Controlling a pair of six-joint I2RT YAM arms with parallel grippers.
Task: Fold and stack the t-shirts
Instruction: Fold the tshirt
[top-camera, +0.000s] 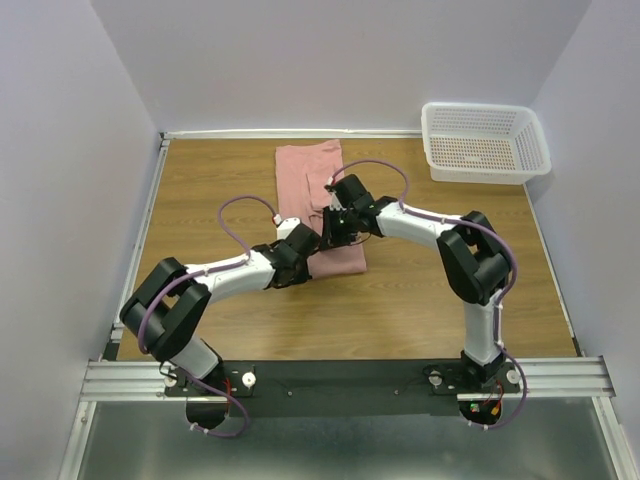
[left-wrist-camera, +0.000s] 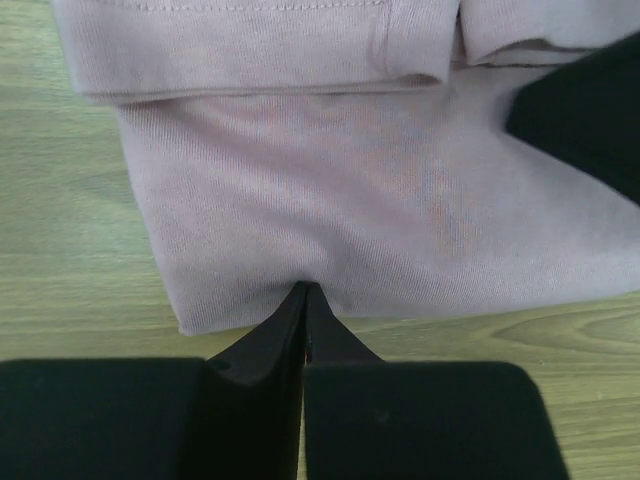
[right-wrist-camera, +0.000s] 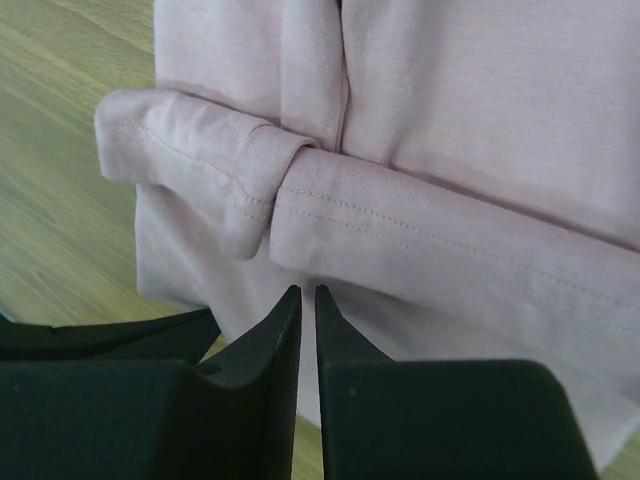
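The dusty pink t-shirt (top-camera: 305, 170) lies folded into a long strip on the wooden table, running from the far edge towards the middle. Its near end sits under both grippers. My left gripper (top-camera: 316, 246) reaches in from the left; in the left wrist view its fingers (left-wrist-camera: 305, 290) are pressed together at the shirt's (left-wrist-camera: 380, 200) near edge, pinching the fabric. My right gripper (top-camera: 336, 232) comes from the right; its fingers (right-wrist-camera: 308, 292) stand almost closed on the shirt (right-wrist-camera: 480, 110) just below a rolled hem. No printed graphic shows.
A white plastic mesh basket (top-camera: 440, 172) stands at the far right corner of the table. The wooden tabletop (top-camera: 420, 300) stretches bare to the right and towards the arm bases. Walls close in the table on three sides.
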